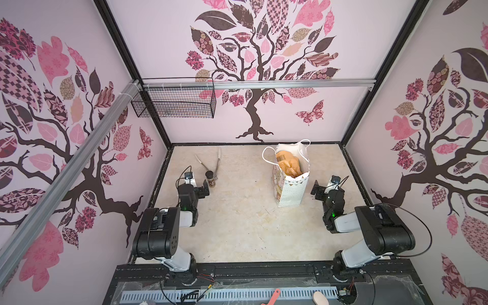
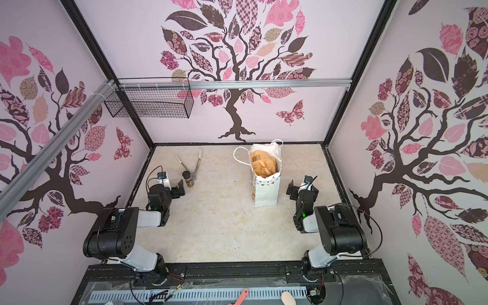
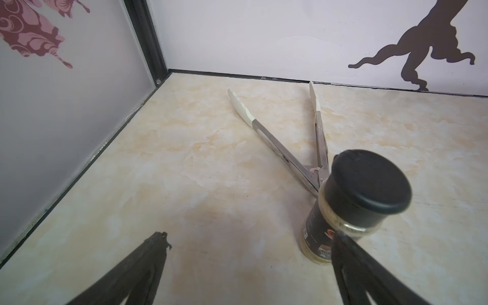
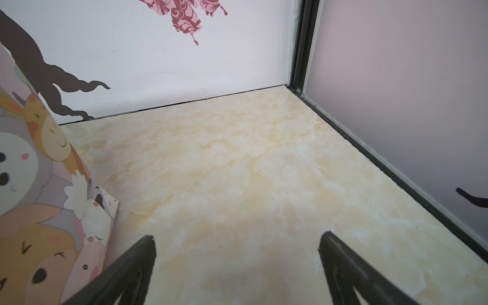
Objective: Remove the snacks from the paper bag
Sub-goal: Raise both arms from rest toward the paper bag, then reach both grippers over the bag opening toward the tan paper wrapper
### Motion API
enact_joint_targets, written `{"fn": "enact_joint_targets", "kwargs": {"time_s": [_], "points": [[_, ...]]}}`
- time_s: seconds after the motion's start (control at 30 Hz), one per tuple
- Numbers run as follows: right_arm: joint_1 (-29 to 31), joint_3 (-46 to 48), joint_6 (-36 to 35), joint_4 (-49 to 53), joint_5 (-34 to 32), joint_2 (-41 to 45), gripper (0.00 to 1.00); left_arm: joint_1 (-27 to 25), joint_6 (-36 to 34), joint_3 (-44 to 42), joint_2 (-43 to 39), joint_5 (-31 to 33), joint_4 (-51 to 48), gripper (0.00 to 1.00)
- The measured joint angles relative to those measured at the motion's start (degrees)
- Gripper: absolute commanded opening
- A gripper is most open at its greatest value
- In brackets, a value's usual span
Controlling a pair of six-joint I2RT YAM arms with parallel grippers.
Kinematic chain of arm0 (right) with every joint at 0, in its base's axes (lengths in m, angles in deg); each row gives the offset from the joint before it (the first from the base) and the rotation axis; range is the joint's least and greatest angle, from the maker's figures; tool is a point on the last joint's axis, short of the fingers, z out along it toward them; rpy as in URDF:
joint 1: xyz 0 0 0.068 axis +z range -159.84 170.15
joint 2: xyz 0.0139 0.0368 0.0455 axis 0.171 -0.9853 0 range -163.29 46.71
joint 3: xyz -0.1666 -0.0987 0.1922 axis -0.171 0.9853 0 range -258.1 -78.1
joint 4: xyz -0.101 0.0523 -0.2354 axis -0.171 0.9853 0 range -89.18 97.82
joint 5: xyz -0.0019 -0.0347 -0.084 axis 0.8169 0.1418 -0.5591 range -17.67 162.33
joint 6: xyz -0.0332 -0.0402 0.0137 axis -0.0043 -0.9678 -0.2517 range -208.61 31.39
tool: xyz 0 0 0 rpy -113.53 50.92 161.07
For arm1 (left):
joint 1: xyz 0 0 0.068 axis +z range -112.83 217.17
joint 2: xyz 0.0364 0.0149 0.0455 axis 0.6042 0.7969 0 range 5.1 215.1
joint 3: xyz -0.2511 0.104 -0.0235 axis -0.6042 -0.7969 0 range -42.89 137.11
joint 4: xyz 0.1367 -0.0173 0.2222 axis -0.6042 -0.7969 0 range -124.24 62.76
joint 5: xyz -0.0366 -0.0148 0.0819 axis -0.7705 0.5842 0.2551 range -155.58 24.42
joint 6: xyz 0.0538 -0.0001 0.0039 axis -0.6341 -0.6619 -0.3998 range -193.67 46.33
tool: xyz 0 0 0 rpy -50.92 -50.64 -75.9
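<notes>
**Evidently No Extraction Begun**

The bag (image 1: 290,188) stood upright on the table (image 1: 237,232), toward the far edge and nearer the right edge than the left, with its mouth open upward. One tan-orange packet (image 1: 287,163) filled the mouth and hid whatever snacks lay beneath, so their number could not be told. No packet lay on the table. Two cord handles (image 1: 266,155) flopped outward at the rim.

The right gripper (image 1: 317,188) hung just beside the bag's right wall, jaws spread wide and empty. The right wrist view showed bare table between them and the bag's cartoon-printed side close by. The left gripper (image 1: 203,189) sat near the left edge, well apart from the bag, likewise spread and empty. A jar (image 1: 210,179) stood just beside one jaw, though contact could not be told. Tongs (image 1: 214,163) lay beyond it toward the far left corner.

Assessment: the packet was judged light, crinkly and slippery, with contents likely crushable. The best hold would be a pinch on its upper seam or a raised fold, drawn straight up. The bag was judged light, thin-walled and tall, so liable to tip or rise with the packet. Bracing its rim with the other gripper was advised.
</notes>
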Motion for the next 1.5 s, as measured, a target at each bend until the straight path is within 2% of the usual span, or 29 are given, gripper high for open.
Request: {"fn": "enact_joint_targets", "kwargs": {"time_s": [0.67, 0.77, 0.9, 1.1, 1.17, 1.2, 1.3, 1.43, 1.5], "points": [[0.02, 0.0, -0.33, 0.5, 0.09, 0.59, 0.99, 0.0, 0.0, 0.0, 0.0, 0.0, 0.02, 0.99], [0.07, -2.36, 0.17, 10.49, -0.02, 6.03, 1.0, 0.0, -0.02, 0.0, 0.0, 0.0, 0.02, 0.98], [0.28, -10.01, 2.95, 24.57, 0.68, 16.68, 0.99, -0.76, -0.2, 0.02, -1.46, 2.38, -1.92, 0.99], [0.33, -20.04, 13.84, 43.63, 4.04, 29.99, 0.95, -4.61, 1.29, 1.18, -17.7, 8.02, -15.58, 0.99], [0.31, -25.31, 17.29, 50.47, 6.73, 31.01, 0.95, -5.86, 3.56, 1.99, -24.2, 9.16, -20.57, 0.98], [0.33, -28.26, 18.99, 54.05, 8.44, 31.01, 0.99, -6.4, 5.16, 3.04, -27.04, 9.49, -23.69, 0.96], [0.37, -37.22, 21.33, 63.82, 14.58, 29.94, 1.0, -7.04, 13.09, 10.23, -34.01, 9.51, -37.05, 0.87], [1.29, -47.91, 20.96, 73.79, 23.26, 26.49, 0.99, -8.13, 24.61, 23.52, -36.52, 5.44, -51.58, 0.83], [3.76, -53.2, 19.37, 79.21, 24.3, 23.65, 0.99, -12.46, 28.94, 30.84, -35.06, 4.11, -57.77, 0.82]]}}
